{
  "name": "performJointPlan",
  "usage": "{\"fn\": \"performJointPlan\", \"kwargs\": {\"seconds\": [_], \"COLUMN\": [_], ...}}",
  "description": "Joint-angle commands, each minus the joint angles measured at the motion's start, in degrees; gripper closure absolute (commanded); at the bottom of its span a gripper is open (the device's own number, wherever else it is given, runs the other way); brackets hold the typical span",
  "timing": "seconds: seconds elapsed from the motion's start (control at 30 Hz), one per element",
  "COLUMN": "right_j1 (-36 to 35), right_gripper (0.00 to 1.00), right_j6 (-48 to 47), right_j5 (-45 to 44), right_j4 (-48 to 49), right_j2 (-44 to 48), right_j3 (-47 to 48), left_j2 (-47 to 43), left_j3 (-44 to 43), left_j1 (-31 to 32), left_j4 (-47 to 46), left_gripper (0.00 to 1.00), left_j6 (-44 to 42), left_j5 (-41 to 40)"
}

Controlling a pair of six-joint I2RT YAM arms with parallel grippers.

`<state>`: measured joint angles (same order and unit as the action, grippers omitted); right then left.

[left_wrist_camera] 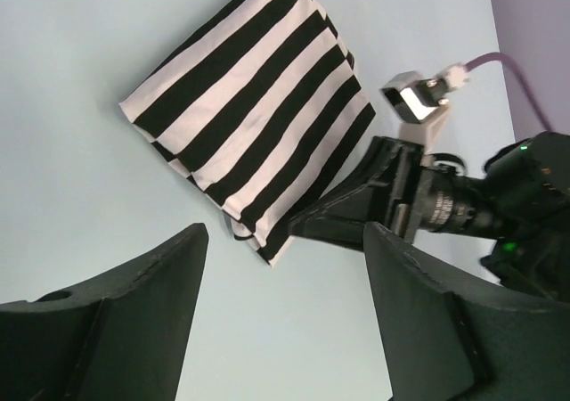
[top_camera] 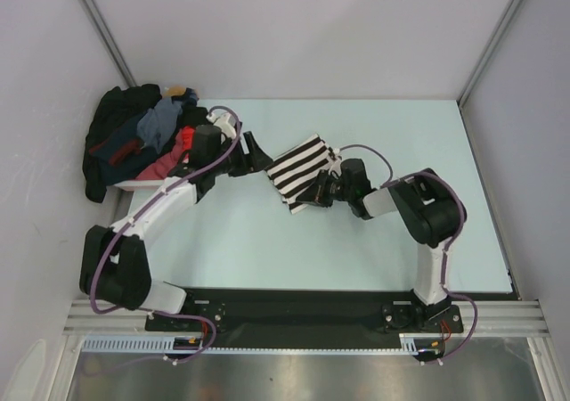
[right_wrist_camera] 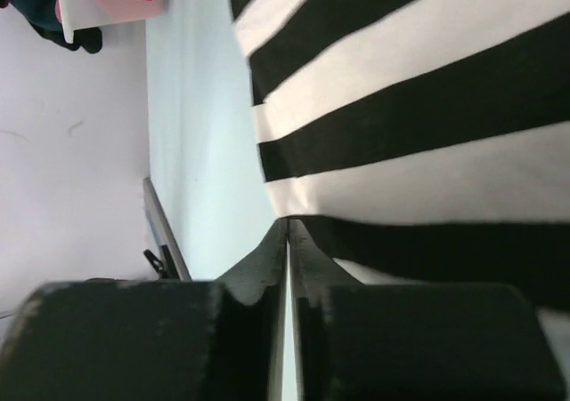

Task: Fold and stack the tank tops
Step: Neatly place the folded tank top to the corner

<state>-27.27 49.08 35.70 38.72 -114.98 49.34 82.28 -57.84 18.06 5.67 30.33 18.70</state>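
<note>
Pale counter [top_camera: 374,241] carries the folded striped tank top [top_camera: 301,171] at frame centre; the right pincer [right_wrist_camera: 288,225] is pressed together on its lower edge, the left pincer [left_wrist_camera: 285,232] spread just left of it.

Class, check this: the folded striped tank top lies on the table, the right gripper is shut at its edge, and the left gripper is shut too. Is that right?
No. The left gripper is open, fingers spread wide, clear of the striped tank top, as the left wrist view shows. The right gripper is shut at its edge.
</note>
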Motion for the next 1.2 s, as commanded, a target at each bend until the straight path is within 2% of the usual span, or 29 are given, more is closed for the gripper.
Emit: {"fn": "performJointPlan", "kwargs": {"seconds": [0.0,0.07,0.17,0.3,0.37,0.6,0.83,0.9,0.97,1.17], "right_j1": [-0.07,0.11,1.25,4.23,5.81,7.31,8.19,8.37,8.72,13.02], "right_gripper": [0.84,0.68,0.62,0.57,0.51,0.45,0.45,0.47,0.56,0.93], "right_j6": [-6.53,-7.07,-6.37,-2.15,0.13,2.25,2.69,2.86,3.48,3.92], "right_j5": [-7.30,-15.00,-23.20,-32.61,-34.20,-38.25,-37.37,-37.20,-37.37,-36.94], "right_j4": [-9.70,-12.95,-19.87,-24.65,-26.49,-26.94,-26.24,-25.54,-25.27,-25.18], "right_j2": [9.84,16.43,22.67,24.72,24.02,19.01,11.98,10.75,8.99,7.05], "right_j3": [-1.43,-5.11,-6.98,-8.21,-7.60,-4.17,1.98,3.21,3.92,6.11], "left_j2": [-7.39,-11.06,-14.94,-17.41,-18.29,-20.23,-21.28,-21.46,-21.72,-20.85], "left_j3": [2.28,3.61,6.33,8.97,9.41,9.51,9.68,9.77,9.94,9.86], "left_j1": [-0.22,-0.22,-0.22,-0.14,-0.05,-0.05,-0.05,0.04,-0.05,0.04], "left_j4": [1.62,2.76,3.03,2.94,3.20,5.05,5.57,5.75,5.67,5.32], "left_gripper": [0.23,0.23,0.23,0.23,0.23,0.22,0.22,0.22,0.22,0.22], "left_j6": [-2.38,-2.73,-1.94,-1.06,-0.97,-1.50,-1.41,-1.50,-1.59,-1.50], "left_j5": [-1.82,-3.58,-4.38,-3.67,-3.58,-3.93,-3.49,-3.76,-4.02,-3.49]}}
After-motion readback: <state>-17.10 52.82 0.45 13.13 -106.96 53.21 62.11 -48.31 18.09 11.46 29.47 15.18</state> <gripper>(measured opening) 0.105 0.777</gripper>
